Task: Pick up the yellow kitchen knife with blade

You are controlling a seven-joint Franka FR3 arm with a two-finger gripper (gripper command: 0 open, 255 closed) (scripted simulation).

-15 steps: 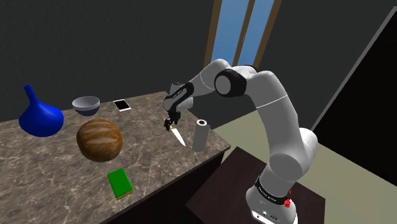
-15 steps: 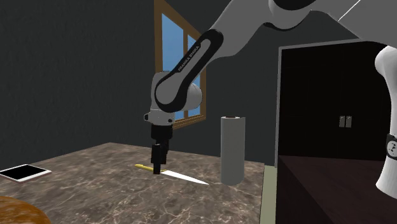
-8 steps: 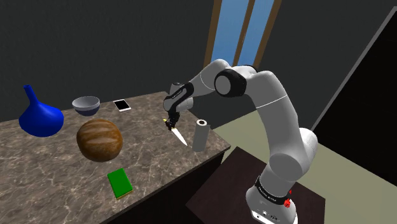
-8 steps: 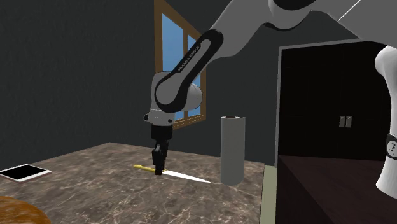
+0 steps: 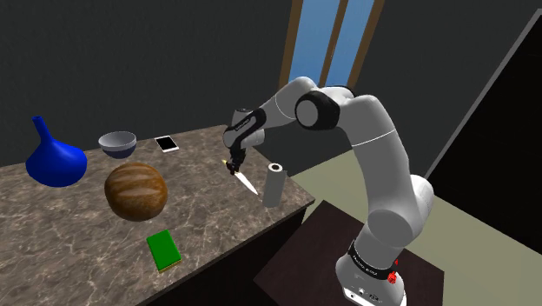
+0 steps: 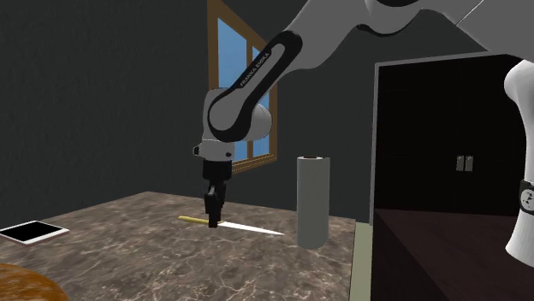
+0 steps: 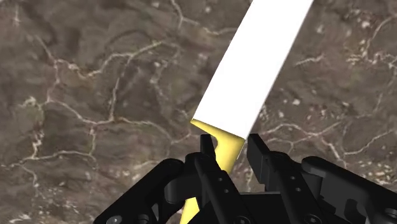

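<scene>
1. Up a touch from a moment ago: the gripper [image 6: 211, 221] has risen, and the knife [image 6: 248, 228] has come up with it, its blade higher over the marble countertop [image 6: 128, 248] than before.
2. From the wrist, the black fingers [image 7: 262, 159] are clamped on the yellow handle, right where it meets the white blade.
3. The knife [image 5: 246, 180] hangs low over the countertop's right end, its tip slanting down toward the upright grey cylinder [image 5: 274, 185] just beside it.
4. A brown round object [image 5: 136, 192], a green block [image 5: 163, 249] and a blue vase [image 5: 54, 159] sit well apart.

The knife [image 7: 254, 70] loses its blade tip off-frame (fingers [image 7: 262, 162] cover much of the handle).
</scene>
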